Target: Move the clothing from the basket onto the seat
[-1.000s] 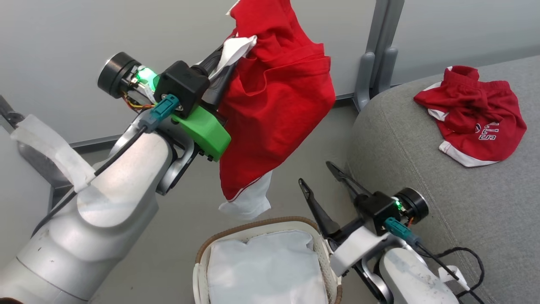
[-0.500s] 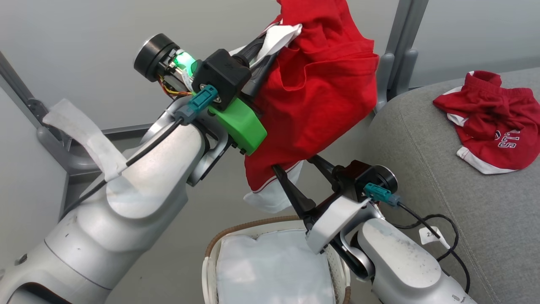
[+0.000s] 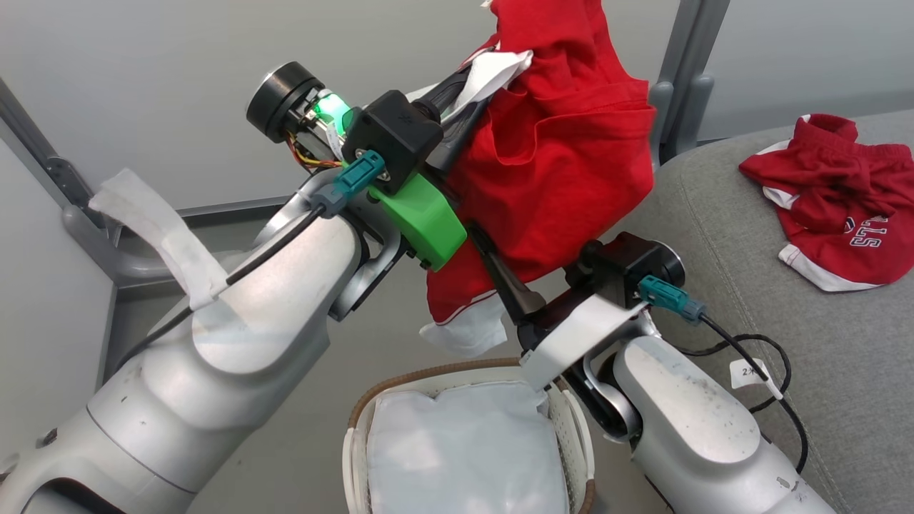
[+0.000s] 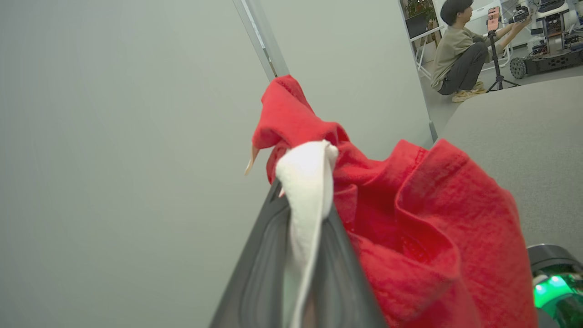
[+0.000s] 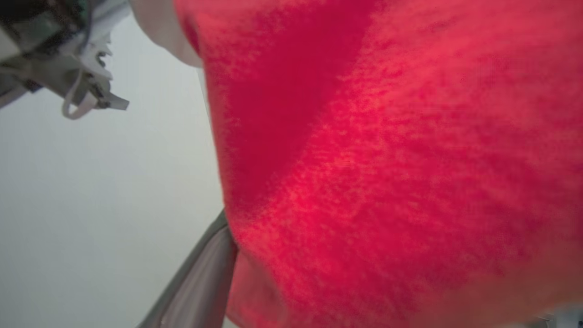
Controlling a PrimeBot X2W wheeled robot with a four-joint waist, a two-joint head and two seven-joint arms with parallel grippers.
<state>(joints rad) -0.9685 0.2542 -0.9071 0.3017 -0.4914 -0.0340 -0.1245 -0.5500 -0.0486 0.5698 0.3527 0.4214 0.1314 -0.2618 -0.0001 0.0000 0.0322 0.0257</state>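
The left gripper [image 3: 477, 75] is high above the basket [image 3: 400, 389], and its 2 dark fingers are pressed together on a red garment [image 3: 564, 164]. In the left wrist view a strip of its white trim [image 4: 305, 182] is squeezed between the fingers [image 4: 259, 273]. The garment hangs free in the air, with its lower white edge near the basket's brown rim. It is to the left of the seat [image 3: 821, 371], not on it.

The right gripper [image 3: 510, 225] reaches up from below into the hanging cloth. 1 of its fingers [image 3: 500, 275] shows on the left side of the fabric. The other is hidden behind the red cloth, so I cannot tell how wide the jaws stand or whether they have hold of anything. In the right wrist view the red fabric lies close before the camera.

Inside the basket is the white liner [image 3: 457, 457]. Another red-and-white garment [image 3: 835, 207] lies crumpled on the seat, well apart from the basket — its white lettering faces up.
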